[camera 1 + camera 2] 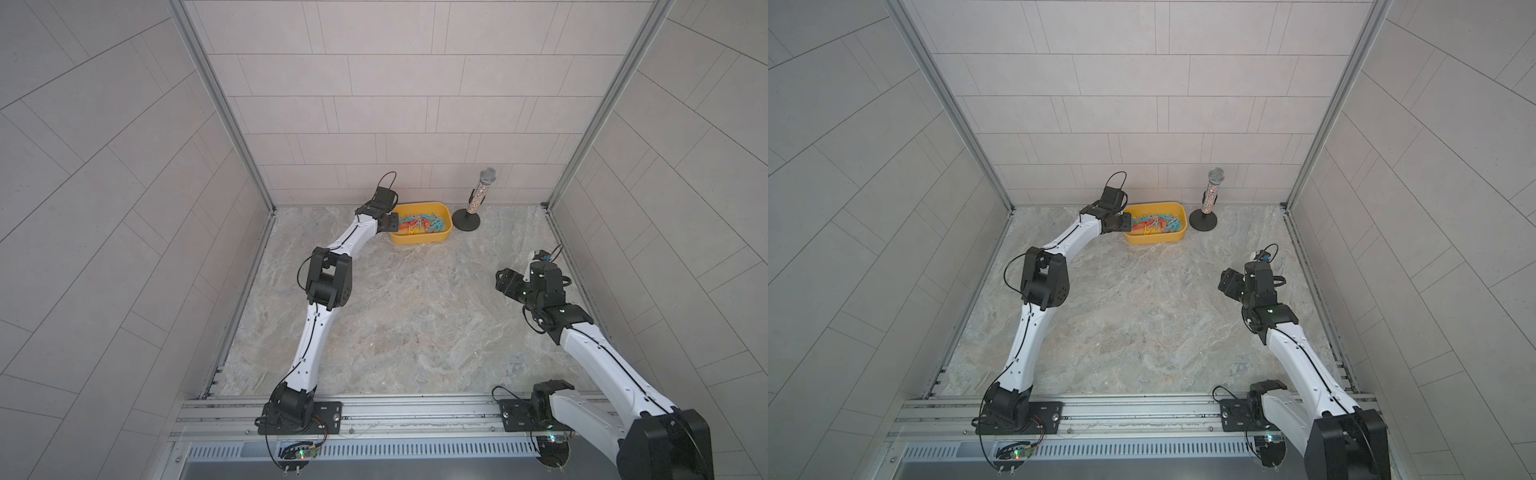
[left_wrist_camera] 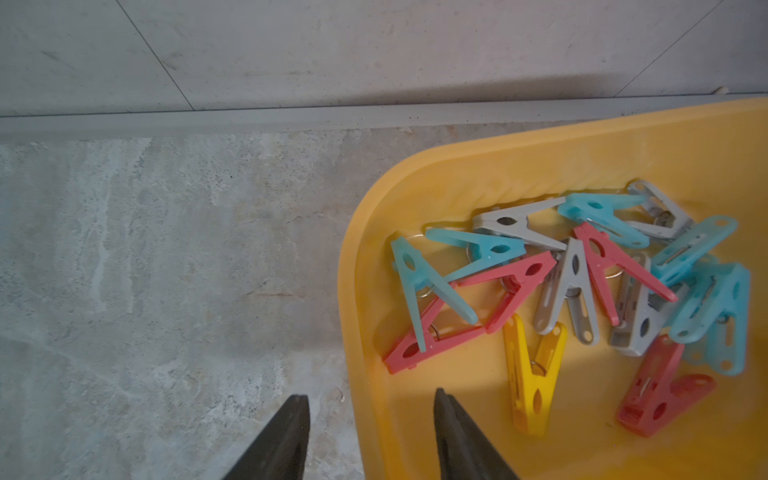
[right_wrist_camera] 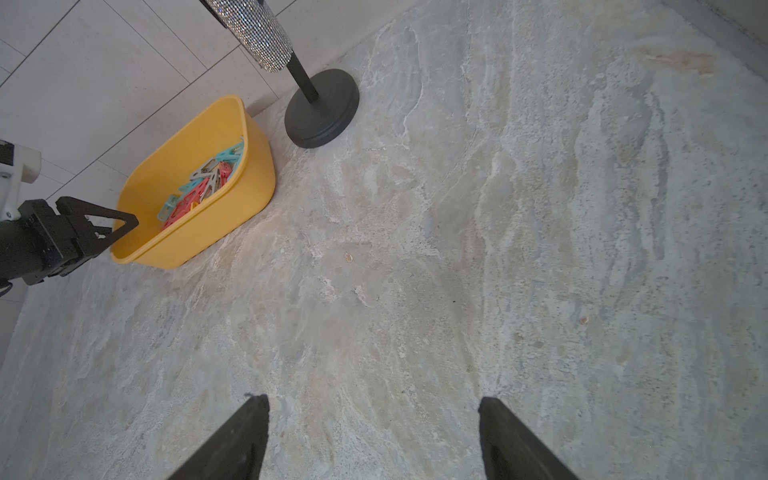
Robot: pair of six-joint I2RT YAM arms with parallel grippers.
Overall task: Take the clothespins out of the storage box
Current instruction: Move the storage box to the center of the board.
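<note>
my released left end effector (image 2: 370, 394) straddles the wall of the shallow yellow plastic storage box (image 2: 352, 270), perhaps to tip out its colourful plastic clothespins (image 2: 573, 266).

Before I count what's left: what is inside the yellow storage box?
Inside the storage box lies a tangled pile of clothespins: teal, red, grey, and one yellow peg. Any pegs buried under the overlapping ones are covered, so no exact count.

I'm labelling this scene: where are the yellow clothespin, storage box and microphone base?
yellow clothespin (image 2: 532, 392): left wrist view, its joined body.
storage box (image 1: 422, 238): a top view, its near wall.
microphone base (image 3: 332, 113): right wrist view, the disc's top.
</note>
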